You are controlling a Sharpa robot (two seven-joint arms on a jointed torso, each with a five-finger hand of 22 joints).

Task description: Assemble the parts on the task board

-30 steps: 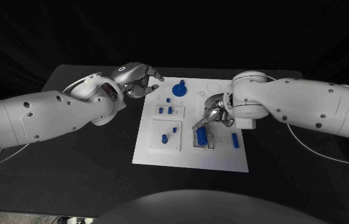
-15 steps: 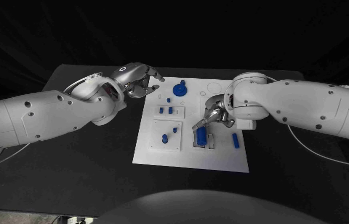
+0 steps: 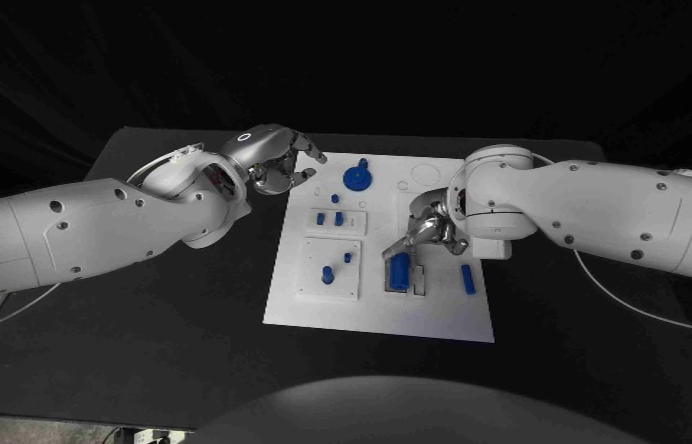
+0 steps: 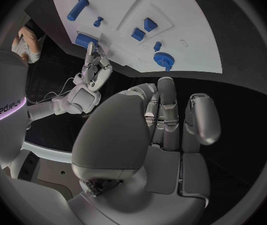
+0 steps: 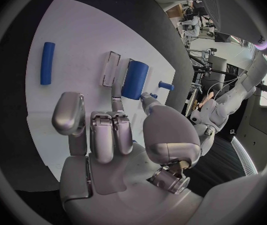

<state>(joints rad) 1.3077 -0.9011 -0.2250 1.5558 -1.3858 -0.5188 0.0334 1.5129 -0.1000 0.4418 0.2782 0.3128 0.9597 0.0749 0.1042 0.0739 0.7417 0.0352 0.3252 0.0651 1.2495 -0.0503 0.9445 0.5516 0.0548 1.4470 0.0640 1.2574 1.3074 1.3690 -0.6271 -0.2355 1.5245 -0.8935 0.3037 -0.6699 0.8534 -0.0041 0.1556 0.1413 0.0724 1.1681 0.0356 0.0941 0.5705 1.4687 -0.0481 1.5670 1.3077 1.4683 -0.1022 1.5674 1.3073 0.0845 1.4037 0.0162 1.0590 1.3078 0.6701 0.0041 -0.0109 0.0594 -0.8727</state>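
Observation:
The white task board (image 3: 378, 309) lies in the middle of the table. On it are a blue gear (image 3: 356, 177), two small blue squares (image 3: 329, 219), a blue peg (image 3: 327, 275) and a blue bar (image 3: 466, 278). A larger blue block (image 3: 398, 272) sits beside a white slot frame (image 5: 109, 67). My right hand (image 3: 428, 226) reaches down over the board. Its thumb and one straight finger reach to the far end of the blue block (image 5: 135, 79), and the other fingers (image 5: 102, 135) are curled. My left hand (image 3: 274, 160) hovers off the board's far left corner, fingers curled in on nothing.
The blue bar (image 5: 46, 62) lies loose on the board to the side of the right hand. The black table (image 3: 173, 304) spreads around the board on every side. In the left wrist view the right hand (image 4: 93, 70) points at the blue block (image 4: 83, 39).

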